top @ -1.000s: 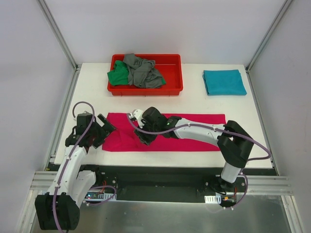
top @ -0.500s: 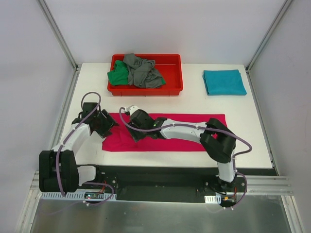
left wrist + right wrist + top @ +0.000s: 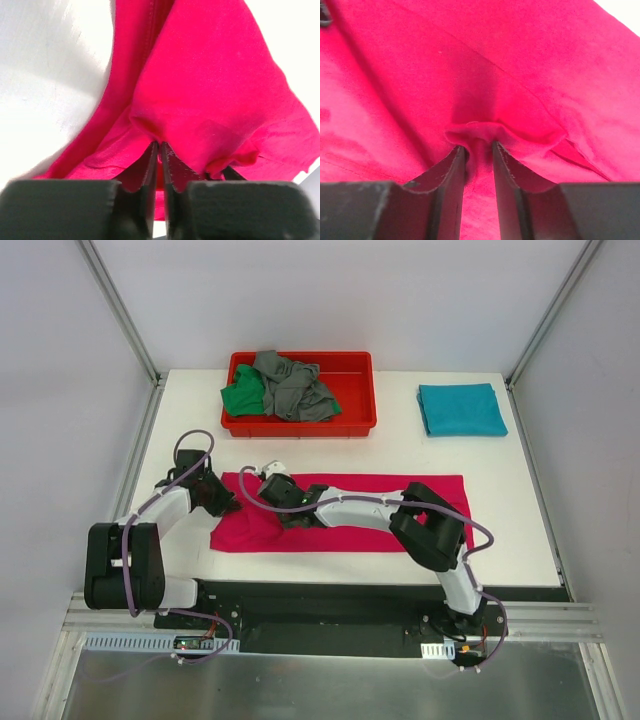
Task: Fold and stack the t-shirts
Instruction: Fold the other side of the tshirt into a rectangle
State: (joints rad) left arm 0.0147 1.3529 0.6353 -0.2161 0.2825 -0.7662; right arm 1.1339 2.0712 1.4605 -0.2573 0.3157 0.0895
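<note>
The magenta-pink t-shirt [image 3: 340, 540] lies as a long strip across the near half of the table. My left gripper [image 3: 222, 502] is at its left end. In the left wrist view this gripper [image 3: 160, 146] is shut on a raised fold of the magenta fabric [image 3: 215, 90]. My right arm reaches leftward over the shirt, and its gripper [image 3: 288, 515] is down on the cloth just right of the left one. The right gripper [image 3: 479, 147] pinches a bunched ridge of the shirt [image 3: 520, 65]. A teal t-shirt [image 3: 461, 409] lies folded at the back right. Green [image 3: 243, 398] and grey [image 3: 293, 387] t-shirts lie crumpled in the tray.
The red tray [image 3: 300, 426] stands at the back centre, just beyond the magenta shirt. White table [image 3: 520, 510] shows to the right of the shirt. Metal frame posts rise at the back corners of the table.
The left gripper moved in onto the shirt's left end and shut on it. The right gripper came down onto the shirt and narrowed on a fold.
</note>
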